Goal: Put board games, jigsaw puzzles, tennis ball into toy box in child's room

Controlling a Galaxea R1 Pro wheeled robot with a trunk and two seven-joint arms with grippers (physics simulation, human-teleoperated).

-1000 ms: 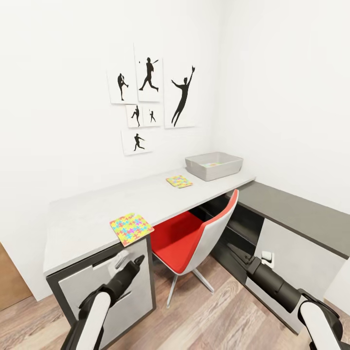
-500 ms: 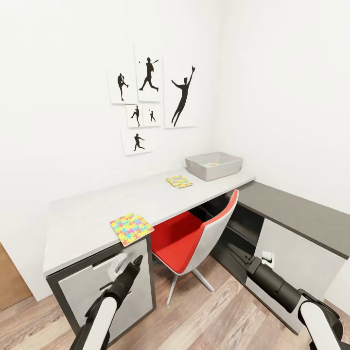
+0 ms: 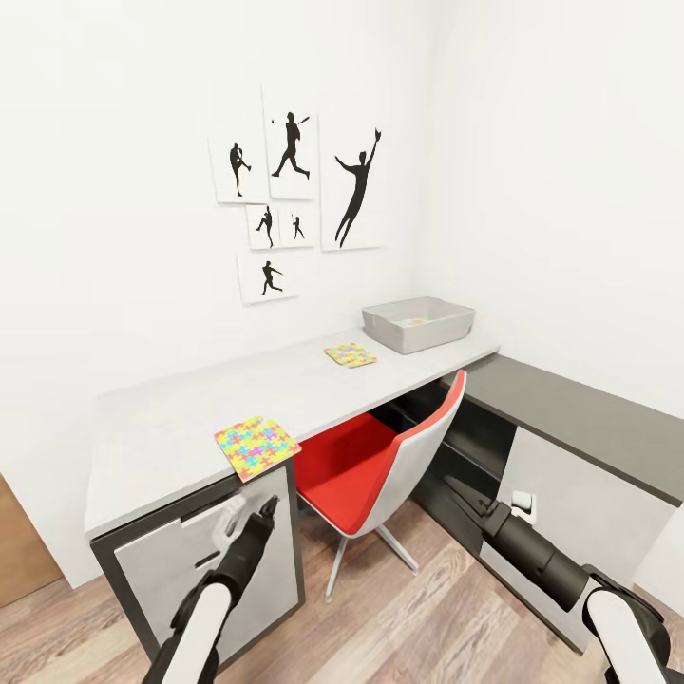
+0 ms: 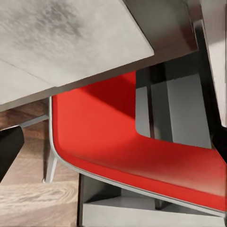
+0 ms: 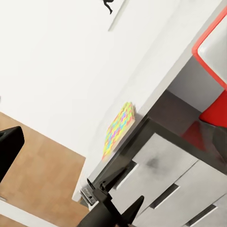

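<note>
White walls with black sports prints (image 3: 285,190) back your long grey table (image 3: 171,427). Your toy box (image 3: 418,324) sits at its far end with colourful pieces inside. One jigsaw puzzle (image 3: 351,355) lies near the box, the other (image 3: 256,446) at the near edge. Your left gripper (image 3: 268,511) hangs below that edge, fingers wide apart; your right gripper (image 3: 465,498) is too unclear to tell. A red chair (image 3: 380,465) is tucked between them.
</note>
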